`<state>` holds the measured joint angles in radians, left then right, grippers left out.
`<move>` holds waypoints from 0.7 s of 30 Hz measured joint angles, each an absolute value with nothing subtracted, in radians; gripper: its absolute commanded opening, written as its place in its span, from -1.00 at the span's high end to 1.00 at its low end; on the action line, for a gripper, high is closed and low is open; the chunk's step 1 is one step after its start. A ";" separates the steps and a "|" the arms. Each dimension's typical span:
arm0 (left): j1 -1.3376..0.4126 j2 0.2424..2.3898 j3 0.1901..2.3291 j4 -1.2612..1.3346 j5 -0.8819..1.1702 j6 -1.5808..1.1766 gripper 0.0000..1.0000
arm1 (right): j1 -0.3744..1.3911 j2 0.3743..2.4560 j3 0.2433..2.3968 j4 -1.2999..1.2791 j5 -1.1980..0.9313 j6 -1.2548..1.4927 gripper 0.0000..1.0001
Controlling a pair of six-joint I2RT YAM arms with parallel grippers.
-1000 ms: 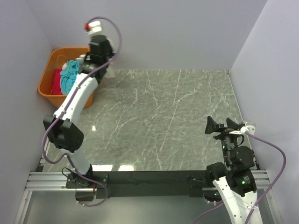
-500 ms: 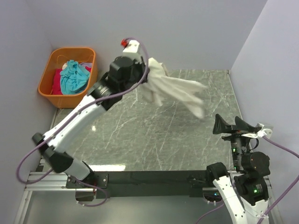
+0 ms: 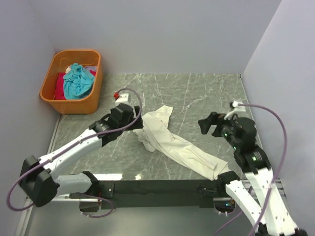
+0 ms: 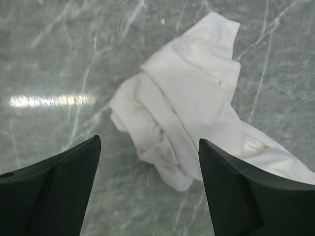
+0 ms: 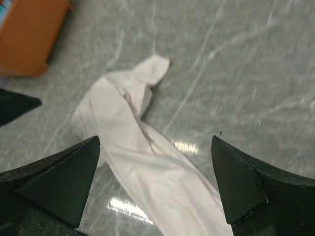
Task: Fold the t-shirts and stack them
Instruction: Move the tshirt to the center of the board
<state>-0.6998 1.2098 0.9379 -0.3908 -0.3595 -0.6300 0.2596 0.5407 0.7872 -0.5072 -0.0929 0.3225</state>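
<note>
cream t-shirt (image 3: 170, 142) from above, a crumpled strip on the table, well right of the orange basket (image 3: 74, 104); teal t-shirt (image 3: 78, 81) and red t-shirt (image 3: 60, 88) inside that basket, queued. at the left wrist, left gripper (image 4: 148, 142) spread wide over the cloth, gripping nothing, probably for a fresh hold. at the right wrist, right gripper (image 5: 155, 138) likewise agape and empty, farther from the basket.
</note>
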 measured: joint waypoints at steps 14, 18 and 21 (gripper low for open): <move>-0.701 1.204 0.704 -0.265 -0.133 -0.859 -0.66 | 0.275 0.983 0.731 -0.554 -0.197 0.399 -0.66; -0.702 1.312 0.704 -0.211 -0.096 -0.878 -0.61 | 0.304 1.080 0.701 -0.558 -0.206 0.399 -0.65; -0.702 1.373 0.708 -0.183 -0.081 -0.883 -0.55 | 0.314 1.144 0.679 -0.562 -0.203 0.398 -0.64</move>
<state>-0.7017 1.3731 0.7078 -0.1829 -0.0811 -0.8833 0.3138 1.1442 0.6792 -0.5625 -0.2031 0.3981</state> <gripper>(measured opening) 0.798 0.825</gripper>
